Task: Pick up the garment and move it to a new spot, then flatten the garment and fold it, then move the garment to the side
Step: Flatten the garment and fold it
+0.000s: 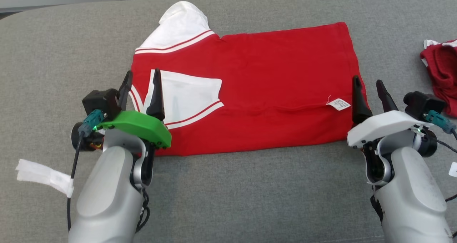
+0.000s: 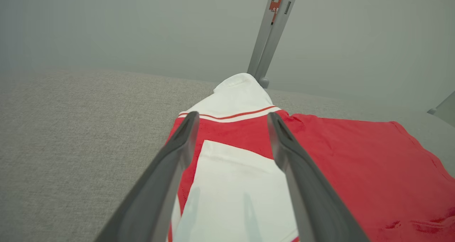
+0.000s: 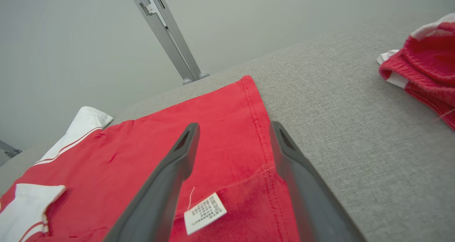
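While left hand (image 1: pixel 142 72) and right hand (image 1: pixel 367 80) stand spread, the garment (image 1: pixel 267 75) shows a label (image 1: pixel 338 104), print unreadable.

Both arms reach forward — left gripper (image 1: pixel 141 73) and right gripper (image 1: pixel 367 80) each with 2 fingers spread wide.

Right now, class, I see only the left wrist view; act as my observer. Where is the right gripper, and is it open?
Observer: The right gripper is open, poised over the right edge of the red shirt.
Operator: Anything on the cloth there?
Observer: A white care label lies just left of its fingers.
Operator: And beyond the shirt?
Observer: A second red garment lies bunched further right, apart from the shirt.
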Motion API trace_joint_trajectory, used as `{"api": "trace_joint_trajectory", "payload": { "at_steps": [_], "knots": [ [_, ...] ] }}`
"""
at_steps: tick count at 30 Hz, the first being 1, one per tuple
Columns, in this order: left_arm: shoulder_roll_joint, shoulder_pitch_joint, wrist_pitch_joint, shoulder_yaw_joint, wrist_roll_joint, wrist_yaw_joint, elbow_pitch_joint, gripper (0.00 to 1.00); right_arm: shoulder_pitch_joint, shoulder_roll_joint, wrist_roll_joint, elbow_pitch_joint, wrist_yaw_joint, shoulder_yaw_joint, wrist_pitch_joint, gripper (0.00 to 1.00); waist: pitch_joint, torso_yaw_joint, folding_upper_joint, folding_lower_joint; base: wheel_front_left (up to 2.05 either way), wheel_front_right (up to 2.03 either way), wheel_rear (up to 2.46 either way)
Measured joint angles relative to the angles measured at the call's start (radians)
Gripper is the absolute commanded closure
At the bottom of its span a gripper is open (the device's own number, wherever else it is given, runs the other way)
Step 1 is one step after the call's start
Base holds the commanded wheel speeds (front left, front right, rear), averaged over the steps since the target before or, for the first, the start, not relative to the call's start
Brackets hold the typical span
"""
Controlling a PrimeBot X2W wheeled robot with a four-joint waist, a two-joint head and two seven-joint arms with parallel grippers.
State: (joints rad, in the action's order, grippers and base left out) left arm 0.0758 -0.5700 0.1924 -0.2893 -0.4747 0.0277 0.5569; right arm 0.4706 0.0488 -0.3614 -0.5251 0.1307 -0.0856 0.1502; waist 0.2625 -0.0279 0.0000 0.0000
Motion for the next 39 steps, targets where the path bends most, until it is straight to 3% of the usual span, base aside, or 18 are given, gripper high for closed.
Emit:
{"api": "trace_joint_trajectory", "payload": {
  "at_steps": [5, 10, 17, 23, 24, 26, 28, 39],
  "knots": [
    [0.041, 0.108, -0.061, 0.009, -0.015, 0.022, -0.078, 0.0, -0.102, 0.0, 0.088, 0.119, 0.0, -0.035, -0.071, 0.0, -0.034, 0.01, 0.0, 0.0, 0.0, 0.0, 0.0],
    [0.076, 0.259, -0.165, 0.037, -0.056, 0.075, -0.173, 0.0, -0.225, 0.0, 0.11, 0.235, 0.0, -0.071, -0.152, 0.0, -0.072, 0.019, 0.0, 0.0, 0.0, 0.0, 0.0],
    [0.049, 0.391, -0.304, 0.065, -0.161, 0.123, -0.258, 0.0, -0.312, 0.0, 0.119, 0.341, 0.0, -0.086, -0.227, 0.0, -0.088, 0.015, 0.0, 0.0, 0.0, 0.0, 0.0],
    [0.019, 0.395, -0.343, 0.087, -0.228, 0.15, -0.263, 0.0, -0.318, 0.001, 0.117, 0.37, 0.0, -0.073, -0.254, 0.0, -0.074, -0.003, 0.0, 0.0, 0.0, 0.0, 0.0],
    [0.016, 0.395, -0.346, 0.091, -0.236, 0.154, -0.26, 0.28, -0.318, 0.0, 0.117, 0.37, 0.0, -0.069, -0.256, 0.0, -0.071, -0.006, 0.0, 0.0, 0.0, 0.0, 0.0],
    [0.011, 0.394, -0.346, 0.098, -0.246, 0.161, -0.251, 0.69, -0.314, 0.0, 0.115, 0.364, 0.0, -0.062, -0.263, 0.0, -0.064, -0.013, 0.0, 0.0, 0.0, 0.0, 0.0],
    [0.009, 0.389, -0.341, 0.1, -0.253, 0.162, -0.241, 1.0, -0.292, 0.001, 0.11, 0.33, 0.0, -0.05, -0.283, 0.0, -0.054, -0.021, 0.0, 0.0, 0.0, 0.0, 0.0],
    [0.009, 0.382, -0.304, 0.089, -0.253, 0.139, -0.262, 1.0, -0.176, 0.0, 0.105, 0.081, 0.0, -0.084, -0.318, 0.0, -0.039, 0.007, 0.0, 0.0, 0.0, 0.0, 0.0]
  ]
}}
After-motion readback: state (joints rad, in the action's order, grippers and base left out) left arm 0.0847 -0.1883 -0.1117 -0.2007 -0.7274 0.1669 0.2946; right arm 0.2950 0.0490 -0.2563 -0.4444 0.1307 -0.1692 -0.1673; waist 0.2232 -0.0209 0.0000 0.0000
